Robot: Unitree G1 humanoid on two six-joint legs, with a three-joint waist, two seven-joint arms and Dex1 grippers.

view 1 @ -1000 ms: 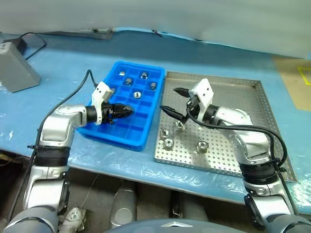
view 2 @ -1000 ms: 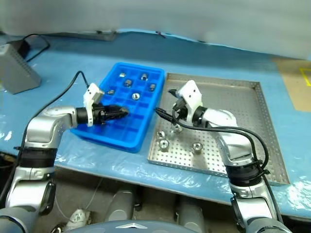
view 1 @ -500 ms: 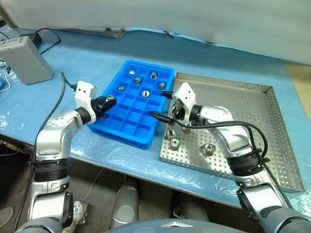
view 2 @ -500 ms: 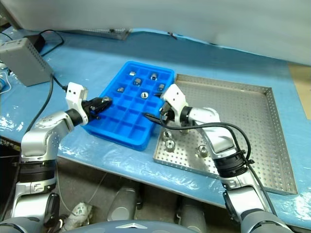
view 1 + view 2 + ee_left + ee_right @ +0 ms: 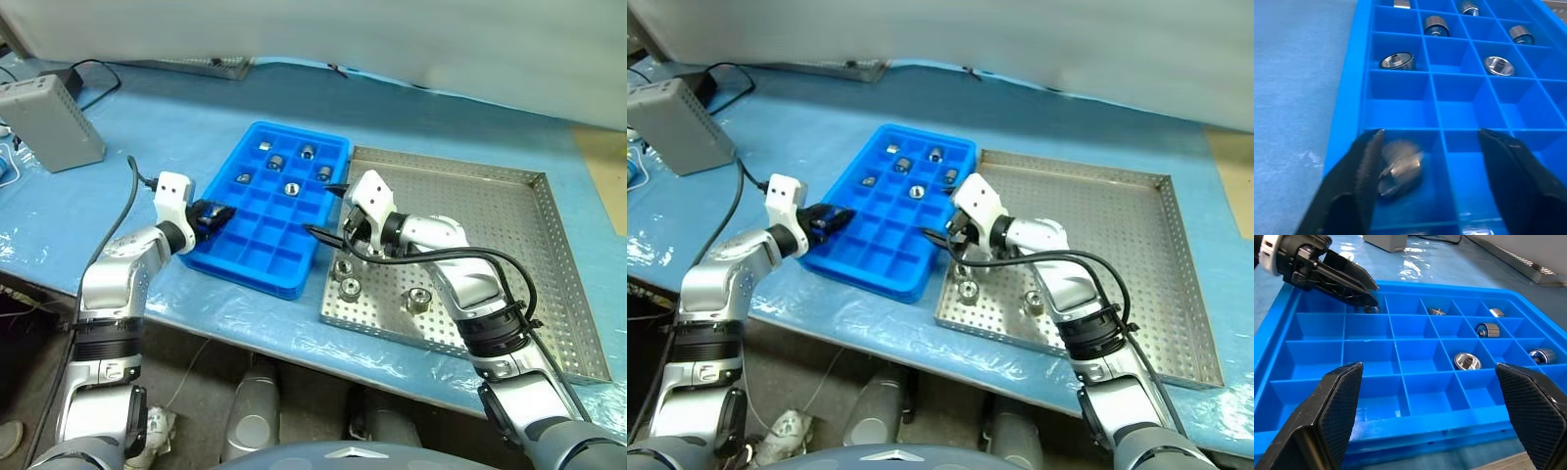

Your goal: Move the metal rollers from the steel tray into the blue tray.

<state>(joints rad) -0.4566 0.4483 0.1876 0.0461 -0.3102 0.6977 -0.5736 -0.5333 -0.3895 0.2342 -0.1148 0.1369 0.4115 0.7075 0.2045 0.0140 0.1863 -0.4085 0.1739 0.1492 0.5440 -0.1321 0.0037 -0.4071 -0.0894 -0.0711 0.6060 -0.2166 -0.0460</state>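
The blue tray (image 5: 265, 240) lies left of the steel tray (image 5: 490, 211). My left gripper (image 5: 217, 215) hangs over the blue tray's near-left compartments, open. A metal roller (image 5: 1399, 168) lies loose in the compartment beside one of its fingers (image 5: 1364, 166), with no grip on it. Several more rollers (image 5: 292, 188) sit in the tray's far cells. My right gripper (image 5: 323, 210) stands wide open over the blue tray's right edge, empty. Four rollers (image 5: 350, 287) rest on the steel tray's near-left floor, just under the right wrist.
A grey box (image 5: 54, 122) with a black cable stands at the far left on the blue-covered table. The steel tray's raised rim (image 5: 558, 284) runs along its right side. The table's front edge lies close below both trays.
My left gripper was shut on a roller; it has opened and the roller now lies in a blue tray compartment. The camera shifted early on. The right gripper stayed open.
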